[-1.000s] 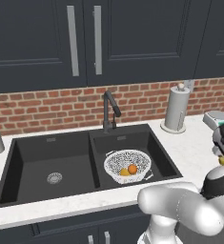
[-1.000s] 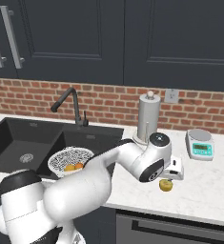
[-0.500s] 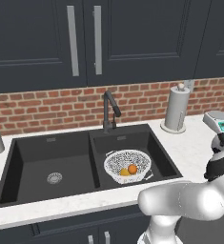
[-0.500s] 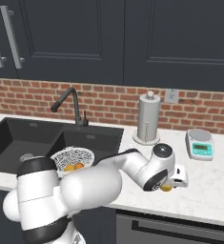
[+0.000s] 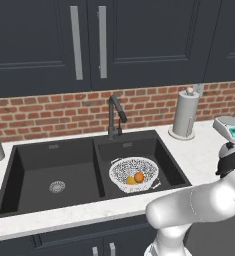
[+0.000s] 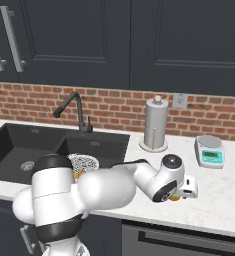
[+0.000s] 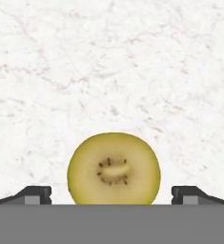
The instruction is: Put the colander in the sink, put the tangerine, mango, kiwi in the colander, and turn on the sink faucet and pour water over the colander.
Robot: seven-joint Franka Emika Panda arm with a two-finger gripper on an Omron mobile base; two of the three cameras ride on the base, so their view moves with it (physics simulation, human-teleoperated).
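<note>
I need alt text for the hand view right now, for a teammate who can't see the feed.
A halved kiwi, cut face with dark seeds toward the camera, lies on the white marble counter between the end effector fingertips, one at each side with a gap to the fruit. The end effector is open and not touching it.

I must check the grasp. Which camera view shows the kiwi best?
The hand view: the kiwi lies on the marble between the open fingers. The right base view shows a sliver under the hand.
</note>
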